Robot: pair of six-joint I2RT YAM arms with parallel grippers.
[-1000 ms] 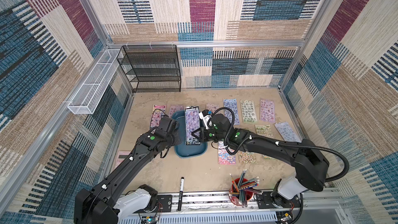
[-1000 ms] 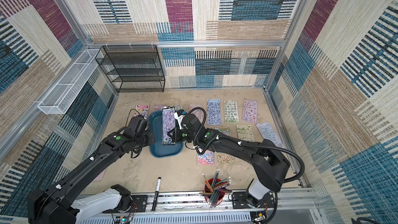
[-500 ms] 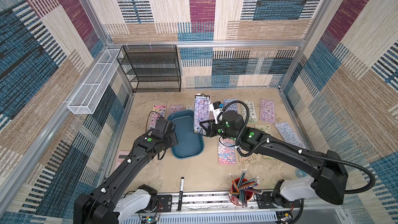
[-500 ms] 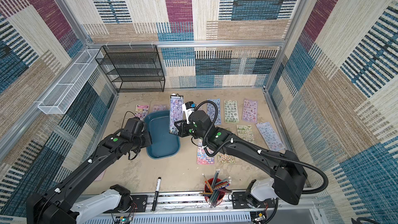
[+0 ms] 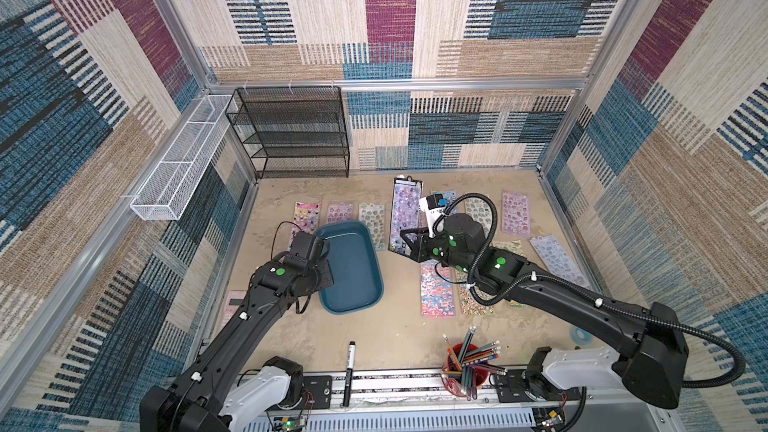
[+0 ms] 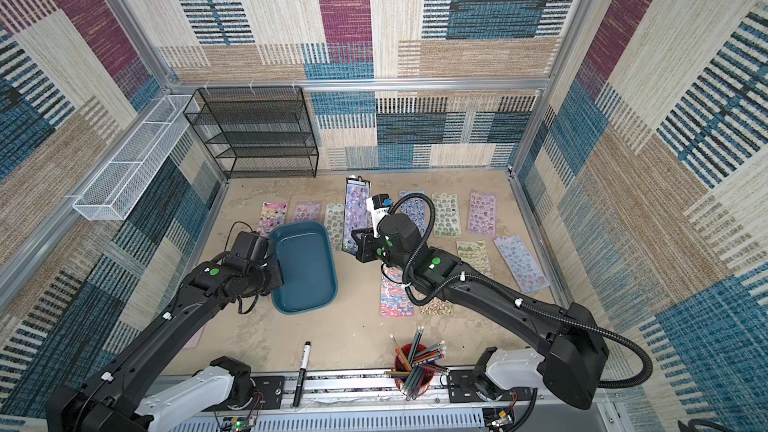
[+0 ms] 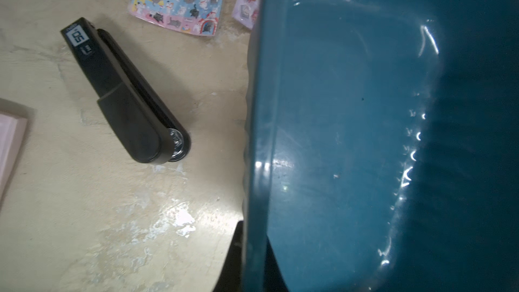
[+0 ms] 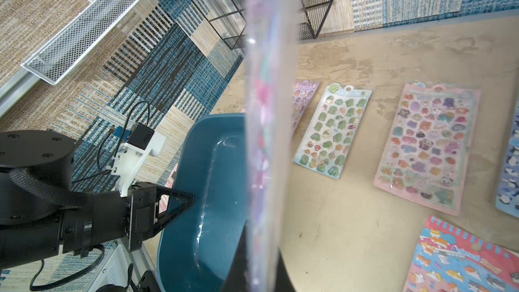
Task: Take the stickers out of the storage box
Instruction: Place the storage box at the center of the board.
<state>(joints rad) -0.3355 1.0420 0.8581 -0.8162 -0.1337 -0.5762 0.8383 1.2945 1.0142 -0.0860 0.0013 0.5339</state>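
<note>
Both clamped, I saw: right gripper on lilac sticker sheet mid-frame, left gripper seemingly on storage box rim.

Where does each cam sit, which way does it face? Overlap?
Top views: high above the arms' bases, looking down toward the back wall; left arm and right arm show whole.
Left wrist: over the left gripper, shut on the storage box rim, facing down at box and stapler; only its fingers show.
Right wrist: behind the right gripper, shut on the lilac sticker sheet, facing the mesh rack; the left gripper shows.
Shared: both wrist views see the storage box.
</note>
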